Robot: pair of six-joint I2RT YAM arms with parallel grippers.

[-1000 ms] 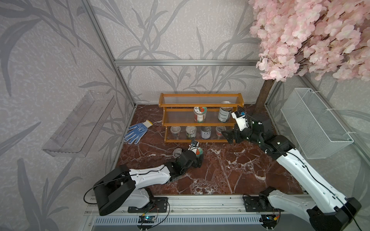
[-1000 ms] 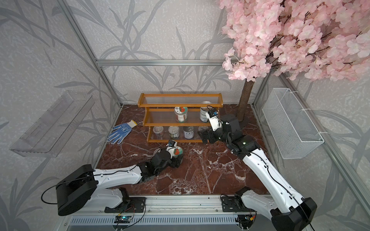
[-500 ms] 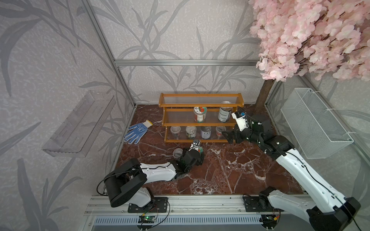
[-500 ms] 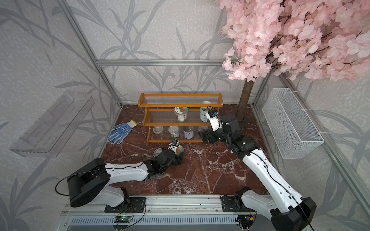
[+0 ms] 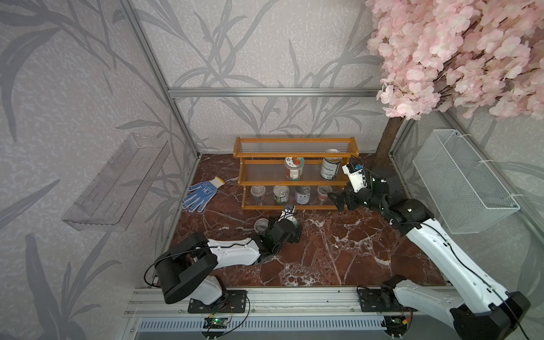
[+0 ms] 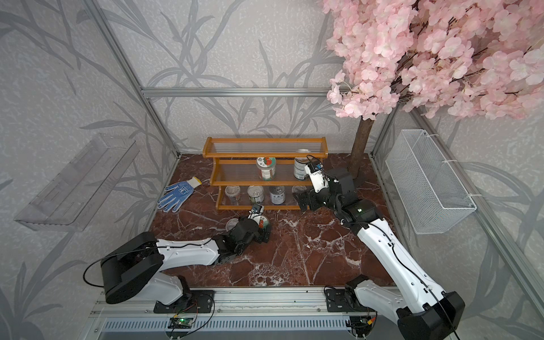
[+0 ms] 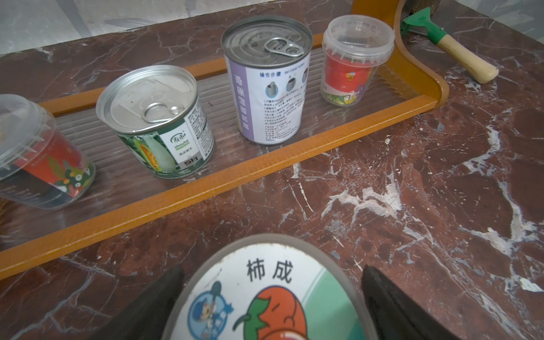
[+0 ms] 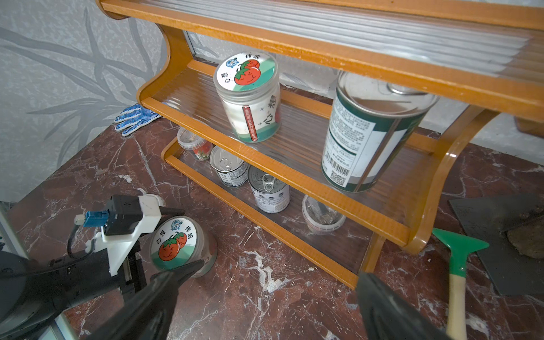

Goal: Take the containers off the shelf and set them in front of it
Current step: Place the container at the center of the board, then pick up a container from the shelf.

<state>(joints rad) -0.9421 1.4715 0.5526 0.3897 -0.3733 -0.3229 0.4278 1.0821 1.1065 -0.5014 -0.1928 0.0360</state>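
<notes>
The orange-brown shelf [image 5: 295, 144] stands at the back. Its middle tier holds a tomato-lidded jar [image 8: 248, 100] and a tall tin [image 8: 368, 129]. Two pull-tab tins [image 7: 159, 123] [image 7: 266, 82] and two clear cups [image 7: 44, 159] [image 7: 353, 59] stand on the bottom tier. Another tomato-lidded jar [image 7: 265, 300] stands upright on the marble in front, beside a clear cup [image 5: 261, 225]. My left gripper [image 7: 273, 268] is open around this jar, with a gap on each side. My right gripper [image 8: 279, 269] hangs open and empty at the shelf's right end.
A blue dotted glove [image 5: 201, 192] lies left of the shelf. A green-headed tool with a wooden handle [image 8: 456, 265] lies by the shelf's right leg, near the tree trunk [image 5: 388, 141]. A white wire basket [image 5: 459, 182] and a clear wall tray [image 5: 114, 182] hang on the side walls.
My left gripper's jaws have spread apart from the jar, which now stands free on the marble. The right arm has not moved.
</notes>
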